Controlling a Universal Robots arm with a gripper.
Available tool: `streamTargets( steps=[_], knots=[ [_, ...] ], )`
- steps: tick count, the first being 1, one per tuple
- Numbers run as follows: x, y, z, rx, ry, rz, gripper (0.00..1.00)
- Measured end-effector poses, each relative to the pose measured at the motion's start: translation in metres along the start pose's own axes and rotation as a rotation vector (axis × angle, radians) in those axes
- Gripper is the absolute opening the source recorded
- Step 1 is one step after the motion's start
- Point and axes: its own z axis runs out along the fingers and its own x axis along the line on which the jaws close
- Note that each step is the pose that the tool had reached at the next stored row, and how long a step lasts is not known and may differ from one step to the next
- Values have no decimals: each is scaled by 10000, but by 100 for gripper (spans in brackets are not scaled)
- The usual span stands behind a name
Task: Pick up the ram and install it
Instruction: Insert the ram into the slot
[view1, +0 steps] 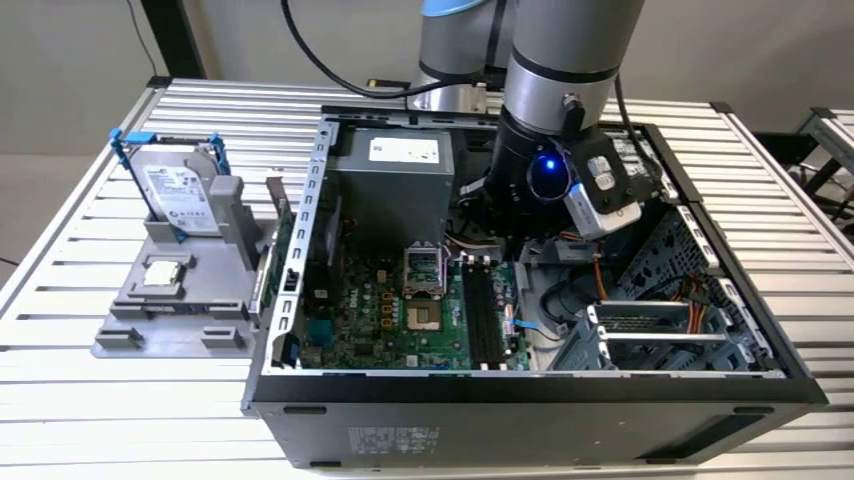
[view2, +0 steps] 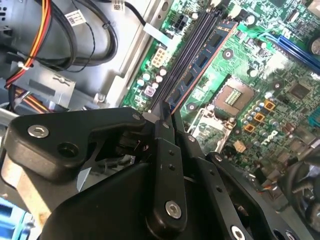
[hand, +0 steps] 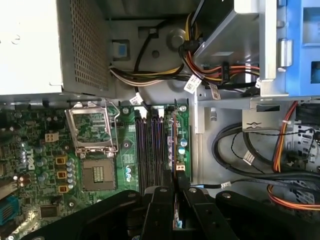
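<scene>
Above the slots, claw (hand: 176, 192) gripping ram (hand: 177, 150)

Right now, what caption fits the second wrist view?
Gripper shut on the ram, lowering it at the motherboard slots.

Readable text DELL on the motherboard

We see even, soft room light outside, a dim shadowed case (view1: 534, 390) interior, a blown-out white power supply (hand: 27, 45), and a fairly sharp near gripper (view2: 167, 125).
</scene>
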Motion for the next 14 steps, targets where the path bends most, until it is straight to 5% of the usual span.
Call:
streamTargets(
  steps=[5, 14],
  knots=[
    [1, 0, 14, 16, 14, -1, 0],
    [9, 0, 177, 26, 13, -72, 0]
  ],
)
